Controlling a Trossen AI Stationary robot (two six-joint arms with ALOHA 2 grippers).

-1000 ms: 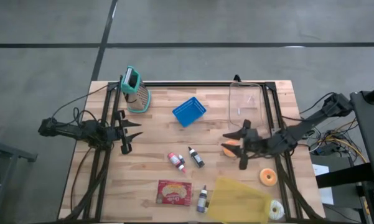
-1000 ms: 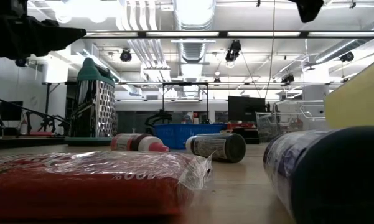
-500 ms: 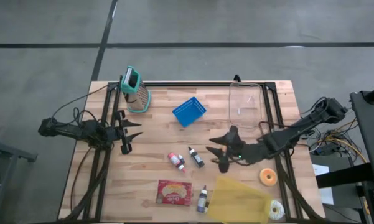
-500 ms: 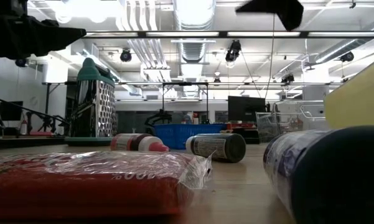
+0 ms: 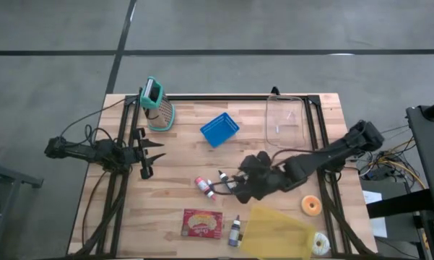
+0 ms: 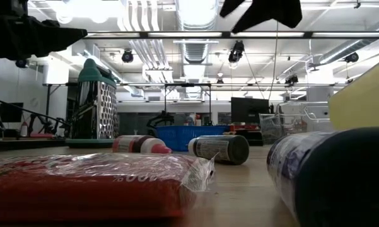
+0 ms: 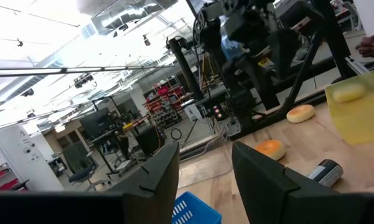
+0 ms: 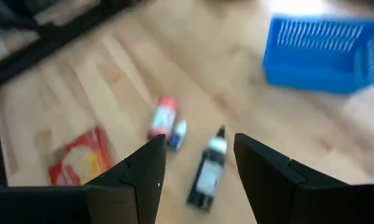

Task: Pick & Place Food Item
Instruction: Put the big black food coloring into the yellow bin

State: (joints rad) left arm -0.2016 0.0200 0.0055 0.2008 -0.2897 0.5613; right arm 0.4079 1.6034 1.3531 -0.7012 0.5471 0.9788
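High view: my left gripper (image 5: 153, 152) waits at the table's left edge, fingers spread and holding nothing. Moving right, the red-capped bottle (image 5: 204, 186) and the dark bottle (image 5: 227, 182) lie mid-table, with the blue basket (image 5: 219, 130) beyond them. My right gripper (image 5: 240, 186) hangs just beside the dark bottle, fingers spread, nothing between them. Further right, the orange bun (image 7: 271, 149) sits on the wood in my left wrist view, near the clear container (image 5: 285, 123), beneath my right arm.
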